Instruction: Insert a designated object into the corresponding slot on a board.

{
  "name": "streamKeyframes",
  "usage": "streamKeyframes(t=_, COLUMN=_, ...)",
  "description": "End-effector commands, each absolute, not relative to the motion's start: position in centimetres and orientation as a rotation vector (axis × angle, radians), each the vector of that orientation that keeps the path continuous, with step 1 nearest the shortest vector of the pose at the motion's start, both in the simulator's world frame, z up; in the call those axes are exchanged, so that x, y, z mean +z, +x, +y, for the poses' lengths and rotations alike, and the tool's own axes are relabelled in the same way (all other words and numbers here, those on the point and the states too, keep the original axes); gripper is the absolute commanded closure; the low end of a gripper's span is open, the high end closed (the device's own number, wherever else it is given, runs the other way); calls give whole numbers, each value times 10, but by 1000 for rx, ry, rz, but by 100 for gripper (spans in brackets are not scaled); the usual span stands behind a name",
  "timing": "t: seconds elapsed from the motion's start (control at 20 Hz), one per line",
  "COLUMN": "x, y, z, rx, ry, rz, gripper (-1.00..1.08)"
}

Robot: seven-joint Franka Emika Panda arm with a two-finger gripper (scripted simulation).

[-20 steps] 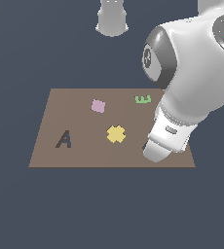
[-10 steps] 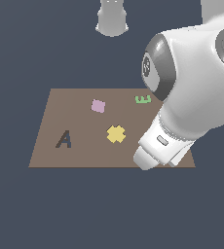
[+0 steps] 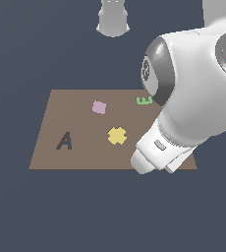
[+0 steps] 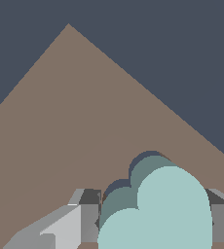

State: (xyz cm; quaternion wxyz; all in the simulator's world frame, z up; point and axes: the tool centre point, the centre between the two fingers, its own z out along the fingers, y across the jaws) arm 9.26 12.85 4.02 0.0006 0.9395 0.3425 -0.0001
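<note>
Wrist view shows the light teal heart block (image 4: 158, 214) sitting between the two grey fingers (image 4: 87, 219) of the jaws, one finger on each side of it, so the jaws appear closed on the heart. Just behind the block, a dark heart-shaped slot (image 4: 140, 170) shows in the brown board (image 4: 70, 121), partly covered by the block itself; the heart hangs directly over or at the edge of this cutout, and whether it touches the board cannot be told.

From the exterior view, the white arm (image 3: 193, 98) covers the board's corner on the exterior view's right, hiding the heart, the slot and the jaws. On the open part of the board (image 3: 80, 152) lie a pink square piece (image 3: 99, 107), a yellow cross piece (image 3: 117, 136) and a green E piece (image 3: 144, 100), with a dark A-shaped cutout (image 3: 64, 141) towards the exterior view's left.
</note>
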Motion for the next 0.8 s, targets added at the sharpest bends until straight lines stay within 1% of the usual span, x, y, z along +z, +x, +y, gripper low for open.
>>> streamKeyframes(t=0.0, x=39, y=93, z=129, rx=0, ry=2951, rz=1075, gripper=108)
streamKeyframes(t=0.25, x=31, y=93, z=128, rx=1, ry=2953, rz=1069, gripper=108)
streamKeyframes(t=0.3, x=31, y=93, z=128, rx=1, ry=2953, rz=1069, gripper=-92)
streamKeyframes(t=0.75, x=31, y=93, z=128, rx=1, ry=2953, rz=1069, gripper=-92)
